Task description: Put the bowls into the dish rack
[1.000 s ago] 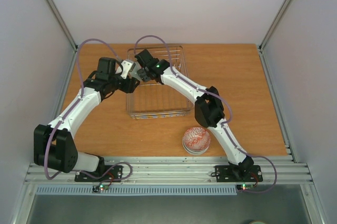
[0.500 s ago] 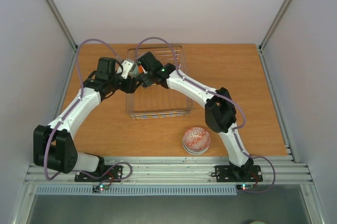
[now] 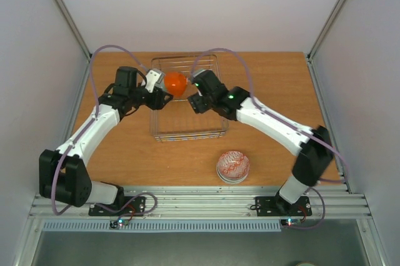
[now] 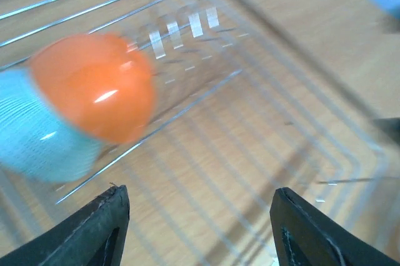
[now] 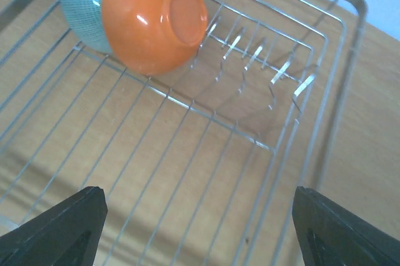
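Left claw (image 4: 200, 194): open, fingers wide apart, nothing between them. It hangs over the left part of the dish rack (image 3: 187, 136), pointing into the basket.

Pale blue-green bowl (image 5: 78, 10): inside the rack, far-left area, standing on edge.

Orange bowl (image 3: 175, 83): inside the rack, on edge, nested against the blue-green one. Its base faces the right wrist camera and it touches the short divider wires.

Rack: rests on the wooden worktop (image 3: 281, 91), towards the far side.

Right claw (image 5: 197, 194): open and empty, over the middle of the rack, near the orange bowl but apart from it.

Patterned bowl (image 3: 233, 166): outside the rack, on the worktop near the front edge. Further rims appear stacked beneath it; their number cannot be determined.
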Robot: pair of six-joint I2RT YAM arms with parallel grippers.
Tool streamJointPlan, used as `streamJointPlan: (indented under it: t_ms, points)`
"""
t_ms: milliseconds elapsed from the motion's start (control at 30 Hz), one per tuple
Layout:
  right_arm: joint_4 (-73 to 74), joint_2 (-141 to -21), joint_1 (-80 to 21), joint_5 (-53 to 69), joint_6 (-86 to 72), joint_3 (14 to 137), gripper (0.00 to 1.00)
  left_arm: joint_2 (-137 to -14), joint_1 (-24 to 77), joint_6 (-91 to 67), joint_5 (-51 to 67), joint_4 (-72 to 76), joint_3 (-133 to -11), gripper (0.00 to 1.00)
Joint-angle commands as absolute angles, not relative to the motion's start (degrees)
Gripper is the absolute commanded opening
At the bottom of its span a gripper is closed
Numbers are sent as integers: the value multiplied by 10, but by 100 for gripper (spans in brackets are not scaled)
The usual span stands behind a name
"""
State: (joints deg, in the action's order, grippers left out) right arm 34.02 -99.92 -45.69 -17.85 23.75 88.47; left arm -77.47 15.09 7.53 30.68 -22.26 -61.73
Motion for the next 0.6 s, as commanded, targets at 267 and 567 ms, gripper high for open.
streamJointPlan:
  t_ms: [267, 567]
  points:
    - [575, -742, -468, -193, 66, 720, 73, -807, 126, 71, 231, -226, -613, 62]
    - [716, -655, -468, -152, -97, 638, 54, -810, 129, 69, 244, -230, -615, 62]
